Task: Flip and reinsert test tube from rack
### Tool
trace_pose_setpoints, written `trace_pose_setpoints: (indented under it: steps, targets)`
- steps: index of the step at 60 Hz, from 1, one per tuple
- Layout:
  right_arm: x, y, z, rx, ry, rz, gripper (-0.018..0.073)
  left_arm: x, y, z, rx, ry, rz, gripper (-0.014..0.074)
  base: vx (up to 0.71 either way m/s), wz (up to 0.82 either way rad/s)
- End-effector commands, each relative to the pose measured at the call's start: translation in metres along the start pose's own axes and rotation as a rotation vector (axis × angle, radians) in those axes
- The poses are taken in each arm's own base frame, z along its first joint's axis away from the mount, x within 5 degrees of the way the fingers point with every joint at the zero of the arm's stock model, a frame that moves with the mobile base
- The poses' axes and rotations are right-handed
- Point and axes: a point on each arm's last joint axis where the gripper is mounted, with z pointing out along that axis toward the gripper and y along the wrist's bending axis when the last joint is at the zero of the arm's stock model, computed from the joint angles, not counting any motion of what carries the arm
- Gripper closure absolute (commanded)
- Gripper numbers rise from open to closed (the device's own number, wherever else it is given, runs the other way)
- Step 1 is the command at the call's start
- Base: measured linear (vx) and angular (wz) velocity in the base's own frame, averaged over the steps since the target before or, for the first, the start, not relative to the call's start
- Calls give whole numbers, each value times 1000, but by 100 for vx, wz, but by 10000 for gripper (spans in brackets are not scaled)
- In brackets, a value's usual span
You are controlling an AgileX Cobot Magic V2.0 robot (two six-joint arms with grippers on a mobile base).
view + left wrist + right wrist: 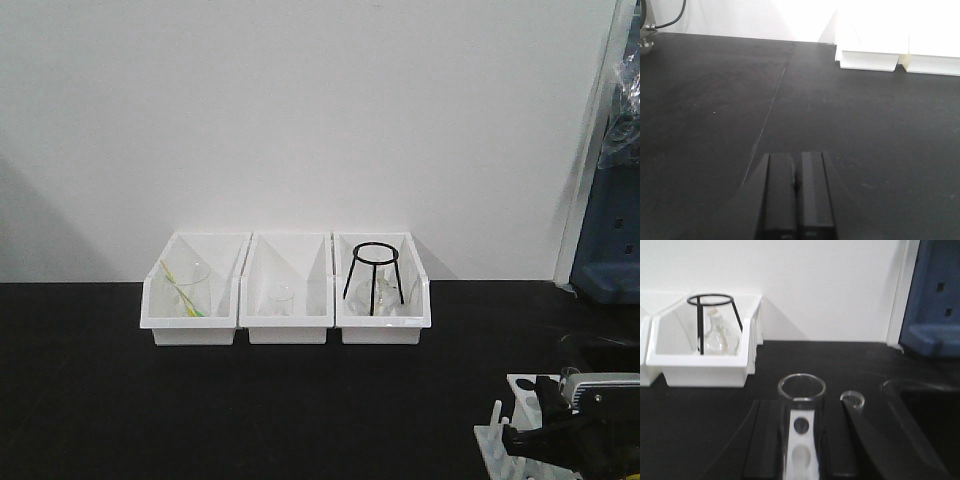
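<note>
- The test tube (pixel 801 399) stands upright in the rack (pixel 522 390), its round rim well above the white top plate. The plate's holes show through the glass.
- The rack sits near the desk's (pixel 250 410) front right corner, with its pegs on the left side in the front view.
- The right gripper (pixel 801 415) is over the rack, one dark finger on each side of the tube. Both fingers look pressed against the glass, so it appears clamped on the tube.
- A second, smaller glass rim (pixel 852 399) shows just right of the right-hand finger.
- The left gripper (pixel 797 162) hangs over bare desk toward the left side, its fingers closed flat together and holding nothing.
- Three white bins (pixel 290 325) line the desk's back edge against the wall, well apart from the rack.
- The left bin holds a beaker (pixel 188 285) with a yellow-green stick.
- The middle bin holds a small beaker (pixel 282 300).
- The right bin holds a black ring tripod (pixel 373 270) over a flask (pixel 717 340).
</note>
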Motion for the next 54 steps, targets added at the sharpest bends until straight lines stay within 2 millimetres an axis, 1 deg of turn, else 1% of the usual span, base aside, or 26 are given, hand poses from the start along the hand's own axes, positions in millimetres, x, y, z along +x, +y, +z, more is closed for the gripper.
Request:
trace_pose_setpoints:
  steps: [1,10,22,27,30,37,42,46,47,50,51,54]
  targets:
    - [-40,-2,-7,2,-172,-4,571,-7,-2,0,23,-87,-2,603,0,0]
    - [-78,-3,-16,-18,-211,28,571,-7,-2,0,23,-87,-2,603,0,0]
    - [-138,-4,-30,-57,-247,58,571,-7,-2,0,23,-87,-2,603,0,0]
    - [-155,-4,-35,-70,-249,34,571,-7,-2,0,23,-87,-2,603,0,0]
    - [-162,-4,-37,-78,-241,14,571,-7,-2,0,23,-87,-2,603,0,0]
    - [-169,-3,-41,-80,-238,-82,571,-7,-2,0,23,-87,-2,603,0,0]
    - [-170,-1,-41,-75,-259,-314,571,-7,-2,0,23,-87,-2,603,0,0]
    - [-168,3,-42,-78,-274,-682,571,-7,-2,0,23,-87,-2,603,0,0]
    - [-167,4,-42,-79,-277,-804,571,-7,-2,0,23,-87,-2,603,0,0]
    - [-165,7,-42,-84,-283,-1051,571,-7,-2,0,23,-87,-2,603,0,0]
    - [-164,8,-42,-85,-284,-1161,571,-7,-2,0,23,-87,-2,603,0,0]
    - [-161,9,-42,-77,-287,-1373,571,-7,-2,0,23,-87,-2,603,0,0]
